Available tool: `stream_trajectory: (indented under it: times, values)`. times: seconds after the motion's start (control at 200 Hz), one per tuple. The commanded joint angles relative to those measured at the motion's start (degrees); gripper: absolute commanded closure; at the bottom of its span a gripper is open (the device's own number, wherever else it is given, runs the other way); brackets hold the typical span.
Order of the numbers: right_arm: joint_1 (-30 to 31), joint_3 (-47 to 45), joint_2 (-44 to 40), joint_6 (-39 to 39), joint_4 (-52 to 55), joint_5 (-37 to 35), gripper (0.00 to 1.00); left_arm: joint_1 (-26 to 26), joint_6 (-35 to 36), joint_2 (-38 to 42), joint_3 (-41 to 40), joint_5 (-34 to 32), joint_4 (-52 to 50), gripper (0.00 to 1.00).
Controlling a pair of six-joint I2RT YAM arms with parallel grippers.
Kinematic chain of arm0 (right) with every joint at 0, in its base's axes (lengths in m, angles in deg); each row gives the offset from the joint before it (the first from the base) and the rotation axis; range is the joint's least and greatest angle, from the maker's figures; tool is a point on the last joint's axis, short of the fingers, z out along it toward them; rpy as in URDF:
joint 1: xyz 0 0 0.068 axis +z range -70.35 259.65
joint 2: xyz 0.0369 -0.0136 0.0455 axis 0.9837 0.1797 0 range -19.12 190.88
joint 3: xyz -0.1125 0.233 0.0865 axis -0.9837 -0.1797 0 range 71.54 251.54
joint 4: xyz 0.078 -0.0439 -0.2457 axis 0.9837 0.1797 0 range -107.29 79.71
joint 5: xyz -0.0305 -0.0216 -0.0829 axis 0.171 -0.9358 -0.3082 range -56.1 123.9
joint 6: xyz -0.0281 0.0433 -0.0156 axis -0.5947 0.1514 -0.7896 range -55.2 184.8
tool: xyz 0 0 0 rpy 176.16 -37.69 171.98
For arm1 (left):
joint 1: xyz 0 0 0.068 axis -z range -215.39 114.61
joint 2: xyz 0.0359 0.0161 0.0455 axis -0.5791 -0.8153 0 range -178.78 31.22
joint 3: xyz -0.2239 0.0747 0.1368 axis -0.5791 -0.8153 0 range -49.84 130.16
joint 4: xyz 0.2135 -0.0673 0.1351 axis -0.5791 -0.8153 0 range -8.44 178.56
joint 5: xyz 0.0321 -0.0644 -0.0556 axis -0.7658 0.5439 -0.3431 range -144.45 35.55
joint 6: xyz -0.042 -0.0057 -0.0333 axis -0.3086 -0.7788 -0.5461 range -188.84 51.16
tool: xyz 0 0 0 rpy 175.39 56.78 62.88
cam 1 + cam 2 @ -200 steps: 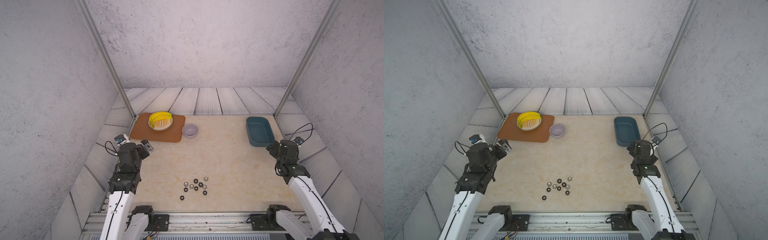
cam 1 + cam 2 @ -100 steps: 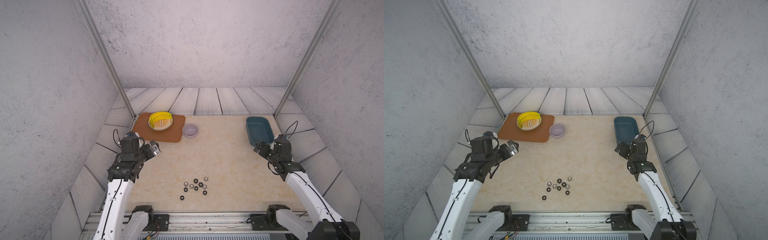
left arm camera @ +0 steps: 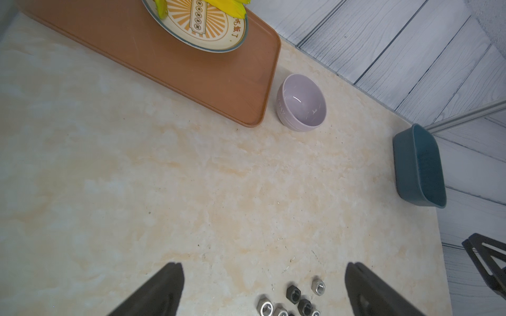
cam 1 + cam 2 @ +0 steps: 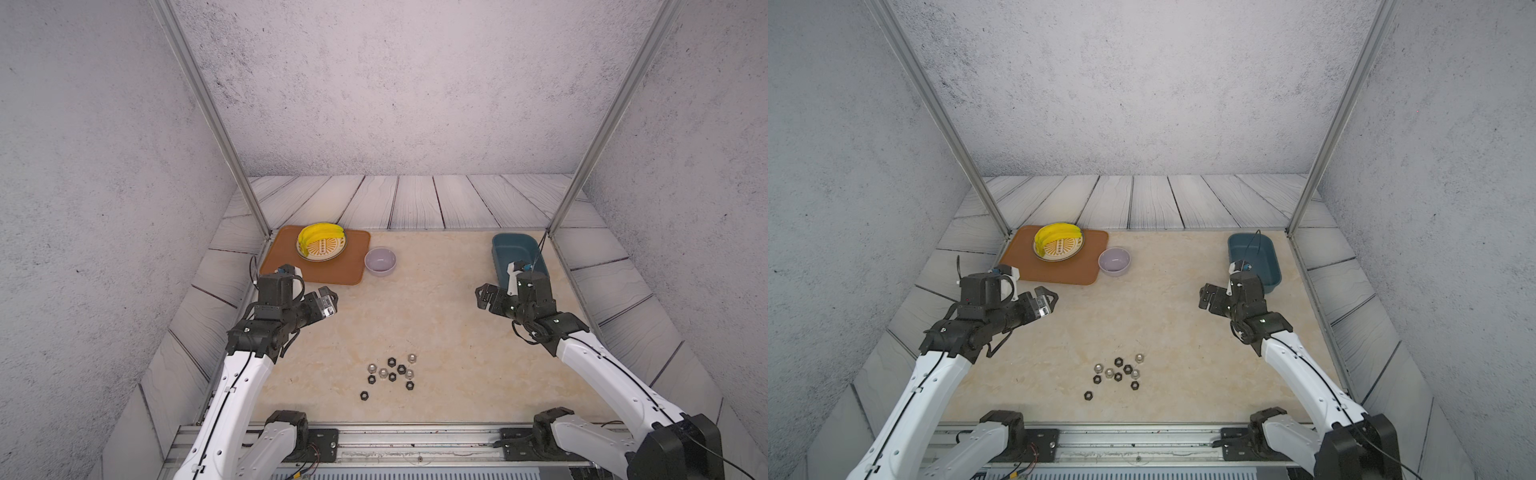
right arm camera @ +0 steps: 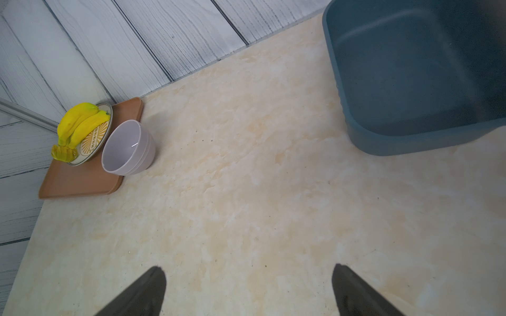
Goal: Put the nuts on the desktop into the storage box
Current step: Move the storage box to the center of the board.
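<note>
Several small black and silver nuts [image 4: 401,369] [image 4: 1128,369] lie bunched on the beige marble desktop [image 4: 436,316] near its front edge. The dark teal storage box [image 4: 519,251] [image 4: 1254,253] [image 5: 410,68] stands empty at the back right. My left gripper [image 4: 328,302] [image 4: 1046,302] hovers open over the left side of the desktop, well behind the nuts. In the left wrist view, the nuts [image 3: 293,292] show between its spread jaws [image 3: 262,268]. My right gripper [image 4: 484,297] [image 4: 1208,297] [image 5: 246,269] is open and empty, just in front of the box's near left corner.
An orange-brown mat [image 4: 328,272] at the back left carries a plate [image 4: 328,253] with yellow bananas [image 4: 316,235]. A lavender bowl [image 4: 380,261] [image 3: 302,105] [image 5: 126,147] stands beside the mat. Grey planks surround the desktop, and two metal posts [image 4: 257,208] rise at its back corners.
Both arms have swung in from the side edges over the desktop. Both grippers have stayed open. The nuts and the box have not moved.
</note>
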Motion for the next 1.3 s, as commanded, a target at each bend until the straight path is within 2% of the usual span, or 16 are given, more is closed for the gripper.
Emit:
stream_trajectory:
  times: [0.0,0.325,0.55,0.836,0.956,1.296]
  values:
    - [0.9,1.6,1.0,-1.9,1.1,-2.5,0.01,2.1,0.5,-0.7,0.0,-1.5,1.0,0.02]
    - [1.5,3.7,5.5,-3.6,-0.3,-3.3,0.01,8.4,1.5,-3.6,-0.7,-3.0,4.0,0.01]
    - [1.5,5.7,10.1,-5.0,-2.8,-9.5,0.01,12.3,3.8,-6.5,-1.3,-4.9,5.7,0.01]
    - [0.0,12.2,17.7,-5.8,-1.9,-15.7,0.01,13.3,5.3,-9.8,-2.4,-5.0,7.2,0.02]
    - [-2.2,16.5,21.4,-3.8,0.3,-14.5,0.01,13.9,5.9,-11.7,-2.2,-4.8,7.5,0.02]
    - [-4.4,25.9,29.4,-4.4,5.3,-14.7,0.01,14.9,7.1,-14.0,-1.7,-4.4,7.9,0.02]
